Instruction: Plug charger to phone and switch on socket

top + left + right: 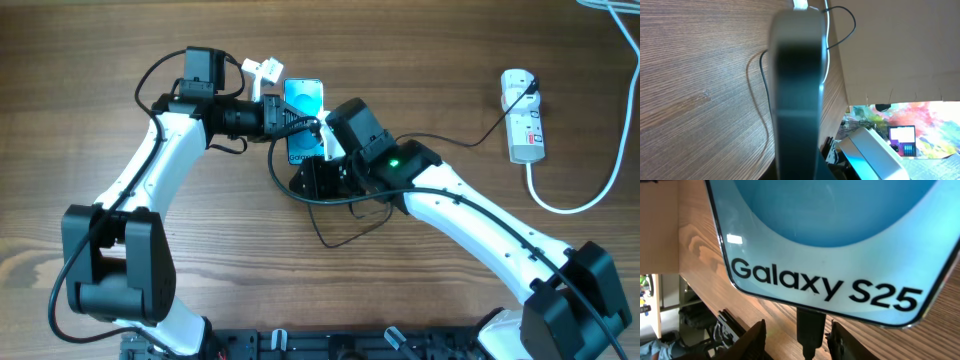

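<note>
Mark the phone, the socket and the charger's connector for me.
phone [303, 97]: overhead view, teal screen.
socket [525, 140]: overhead view, white body.
charger connector [810, 327]: right wrist view, black housing at the phone's bottom edge.

Brown wood-grain table surface [90, 60] carries all items; a small white plastic piece [264, 69] lies on it. A multicoloured painted panel [925, 112] stands beyond the table edge.

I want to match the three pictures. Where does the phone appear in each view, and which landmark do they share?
Overhead: the phone lies in the upper centre, screen up.
Left wrist: the phone is seen edge-on, a blurred dark band down the centre.
Right wrist: the phone fills the top, with "Galaxy S25" on its screen.
Shared landmark: the wooden table under it.
</note>
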`<state>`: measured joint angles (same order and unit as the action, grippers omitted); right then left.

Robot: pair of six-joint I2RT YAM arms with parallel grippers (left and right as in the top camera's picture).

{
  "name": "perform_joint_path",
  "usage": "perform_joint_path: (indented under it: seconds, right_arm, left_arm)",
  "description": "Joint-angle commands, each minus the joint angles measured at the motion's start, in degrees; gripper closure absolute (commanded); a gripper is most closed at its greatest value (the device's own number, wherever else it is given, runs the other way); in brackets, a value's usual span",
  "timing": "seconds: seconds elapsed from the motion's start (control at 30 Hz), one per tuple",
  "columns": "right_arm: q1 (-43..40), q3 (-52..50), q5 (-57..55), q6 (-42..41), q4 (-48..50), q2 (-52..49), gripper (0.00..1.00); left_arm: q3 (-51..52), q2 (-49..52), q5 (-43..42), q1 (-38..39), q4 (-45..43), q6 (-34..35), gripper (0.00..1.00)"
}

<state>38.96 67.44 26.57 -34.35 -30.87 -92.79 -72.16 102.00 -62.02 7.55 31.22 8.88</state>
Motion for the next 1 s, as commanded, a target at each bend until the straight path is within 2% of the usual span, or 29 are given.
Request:
perform_joint_path:
  seconds: [0.0,0.17,0.27,0.47,0.5,0.63,0.97]
  right_arm:
    - [0.57,0.31,-1.31,-0.39,0.55,-0.55,0.61]
    - [2.27,0.33,-4.57,-0.42,0.85,-0.55,0.64]
    - [2.49,0.31,-4.98,-0.39,0.79,-0.55,0.71]
    - [2.49,0.31,-6.69,-2.12,-0.26,-0.55,0.69]
    - [2.49,0.31,-6.99,-2.1,-0.26,-0.55,0.71]
    - [2.49,0.33,-7.34,-2.12,-0.13,-0.55,0.96]
    - [1.92,0.33,-7.19,-4.7,1.73,-0.55,0.96]
  left_arm:
    - [0.15,-1.18,-2.51,0.11,-0.22,1.16,0.96]
    - [0.15,-1.18,-2.47,0.11,-0.79,8.33,0.96]
    - [0.15,-1.18,-2.47,0.11,-0.83,8.35,0.96]
    - [0.15,-1.18,-2.47,0.11,-0.85,8.37,0.96]
    - [0.15,-1.18,-2.49,0.11,-0.83,8.39,0.96]
    - [0.15,-1.16,-2.47,0.11,-0.83,8.35,0.96]
    - [0.15,-1.18,-2.47,0.13,-0.79,8.04,0.96]
